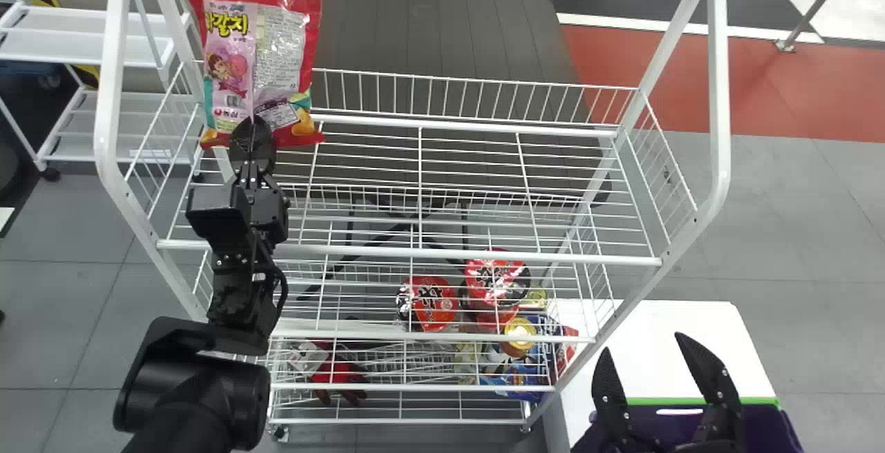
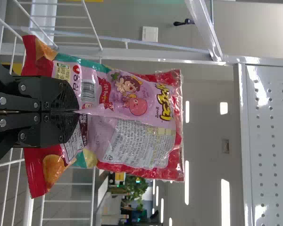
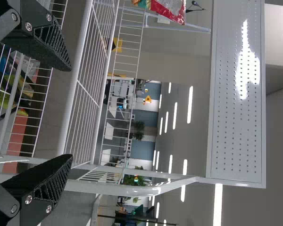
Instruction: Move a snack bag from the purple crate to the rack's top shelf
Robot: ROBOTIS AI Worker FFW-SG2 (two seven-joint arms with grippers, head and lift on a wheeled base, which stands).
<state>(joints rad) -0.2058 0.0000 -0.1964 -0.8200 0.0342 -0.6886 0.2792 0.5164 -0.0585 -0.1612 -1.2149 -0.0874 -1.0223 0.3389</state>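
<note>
Rack [image 1: 415,254]: the largest item, its top shelf [image 1: 456,121] open wire with raised side and back rails. White table [image 1: 664,349]: beside the rack's right front corner. Purple crate [image 1: 757,432]: at the table's near edge. Snack bag [image 1: 276,59]: upright at the top shelf's left end, near the back left corner, its lower edge pinched by the left gripper [image 1: 252,128]. That pincer was closed on the bag; the right gripper [image 1: 646,346], above the crate, was spread wide with nothing between its fingers [image 1: 608,391].

Step in hand, as judged: placing. The bag was out of the crate and at shelf level or above, release not yet made. The next move would call for settling the lower edge inside the rails, then letting go; a bag released on its edge would likely topple.

Left wrist view: gave the grip close up, at the middle of the lower edge, and a perforated panel [image 2: 273,141] high up, detail absent from the head view. The head view gave the crate and the red-topped tubs [image 1: 433,304] lower in the rack. Contact between bag and wire: could not tell.
</note>
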